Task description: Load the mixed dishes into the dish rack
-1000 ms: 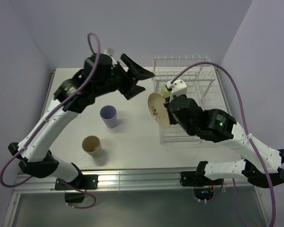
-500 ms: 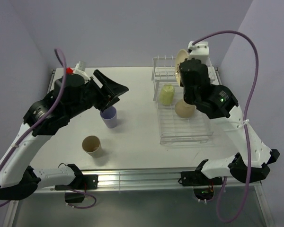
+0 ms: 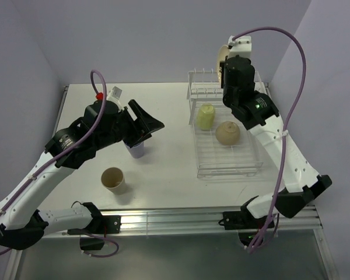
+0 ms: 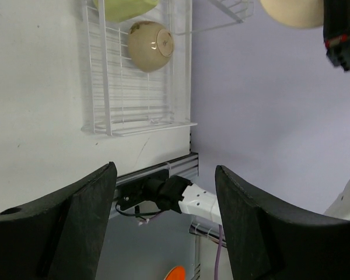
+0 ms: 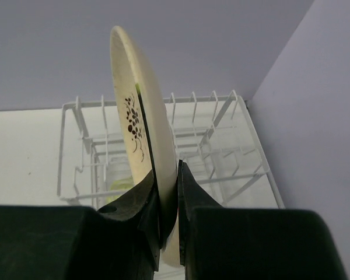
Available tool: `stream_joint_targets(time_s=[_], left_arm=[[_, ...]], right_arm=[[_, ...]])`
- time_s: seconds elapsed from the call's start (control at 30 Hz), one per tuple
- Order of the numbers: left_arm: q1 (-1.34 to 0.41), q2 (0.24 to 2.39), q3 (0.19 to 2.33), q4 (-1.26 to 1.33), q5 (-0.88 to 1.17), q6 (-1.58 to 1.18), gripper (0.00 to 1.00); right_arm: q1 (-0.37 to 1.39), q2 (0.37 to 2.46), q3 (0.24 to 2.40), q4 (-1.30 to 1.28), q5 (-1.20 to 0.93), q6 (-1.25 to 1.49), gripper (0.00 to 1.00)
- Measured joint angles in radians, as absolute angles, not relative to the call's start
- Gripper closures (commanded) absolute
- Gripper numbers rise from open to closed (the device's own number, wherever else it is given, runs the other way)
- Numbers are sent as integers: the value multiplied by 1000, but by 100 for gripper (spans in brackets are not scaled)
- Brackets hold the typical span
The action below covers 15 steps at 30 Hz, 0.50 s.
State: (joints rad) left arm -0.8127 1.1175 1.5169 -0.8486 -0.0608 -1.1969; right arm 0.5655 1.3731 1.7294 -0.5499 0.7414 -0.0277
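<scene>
The right gripper [image 5: 168, 192] was pinching the lower rim of the cream plate [image 5: 134, 116] between its fingers, holding it on edge, nearly upright, in the air above the upright prongs [image 5: 192, 99] at the far end of the dish rack [image 3: 230, 166]. On the rack's flat grid lay the pale yellow-green mug [image 3: 206, 116] and, beside it, the small bowl [image 3: 227, 133], turned upside down. The left gripper [image 3: 151, 131] was spread wide with nothing between its fingers; seen from above, it overlapped the top of the lavender tumbler [image 3: 137, 150], and contact could not be told. The tan tumbler [image 3: 113, 179] stood upright on the table [image 3: 169, 169], nearer the arms' bases.
</scene>
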Motion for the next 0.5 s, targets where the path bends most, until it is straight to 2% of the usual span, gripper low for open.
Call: stream_joint_targets(time_s=[0.37, 0.5], left_arm=[[-801, 1145, 1502, -811, 3, -1127, 26], [-782, 1148, 1497, -796, 31, -1105, 30]], right_arm=[[402, 1489, 1752, -497, 623, -72, 100], [377, 1489, 1729, -472, 604, -76, 100]])
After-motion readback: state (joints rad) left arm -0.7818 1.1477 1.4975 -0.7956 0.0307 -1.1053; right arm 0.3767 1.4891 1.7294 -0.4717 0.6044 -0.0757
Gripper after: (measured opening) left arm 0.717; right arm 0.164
